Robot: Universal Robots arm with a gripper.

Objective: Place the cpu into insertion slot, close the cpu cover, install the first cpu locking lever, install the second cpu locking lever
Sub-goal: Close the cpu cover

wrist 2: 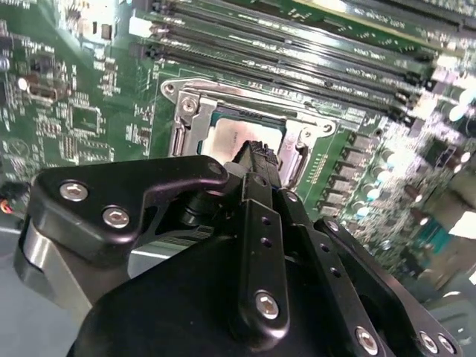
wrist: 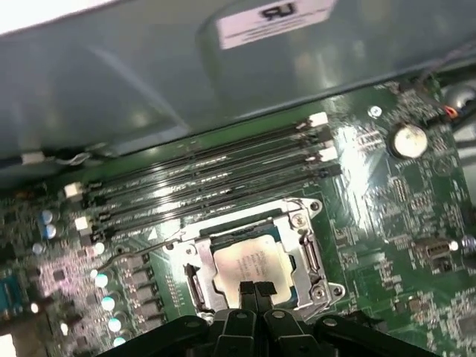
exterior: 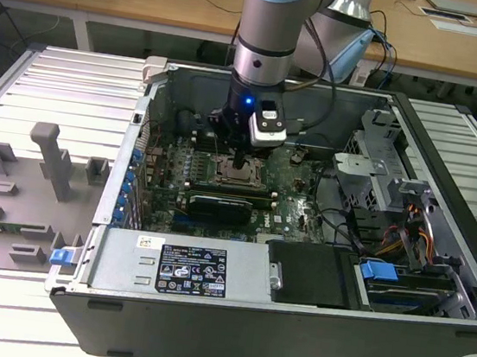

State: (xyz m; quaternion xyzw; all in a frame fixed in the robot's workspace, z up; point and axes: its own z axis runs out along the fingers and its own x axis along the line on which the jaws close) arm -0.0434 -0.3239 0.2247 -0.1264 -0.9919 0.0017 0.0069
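The cpu (wrist: 251, 262) lies flat in the socket of the green motherboard (wrist: 372, 223), its silvery-beige top showing. The cpu cover (wrist: 308, 251), a metal frame, lies down around it. My gripper (wrist: 255, 287) hangs just above the cpu's near edge with its black fingertips pressed together and nothing between them. In the second wrist view the fingertips (wrist 2: 257, 153) point down at the cpu (wrist 2: 232, 134) inside the cover (wrist 2: 195, 111). A thin wire lever (wrist: 137, 251) runs beside the socket. In the exterior view the gripper (exterior: 239, 163) stands upright over the socket (exterior: 237, 177).
Rows of black memory slots (wrist: 208, 175) run beside the socket. The open computer case (exterior: 126, 173) has tall metal walls around the board. A black card (exterior: 218, 202), a power supply (exterior: 180, 267) and drive bays (exterior: 400, 277) lie inside. A grey fixture plate (exterior: 19, 195) sits at the exterior view's left.
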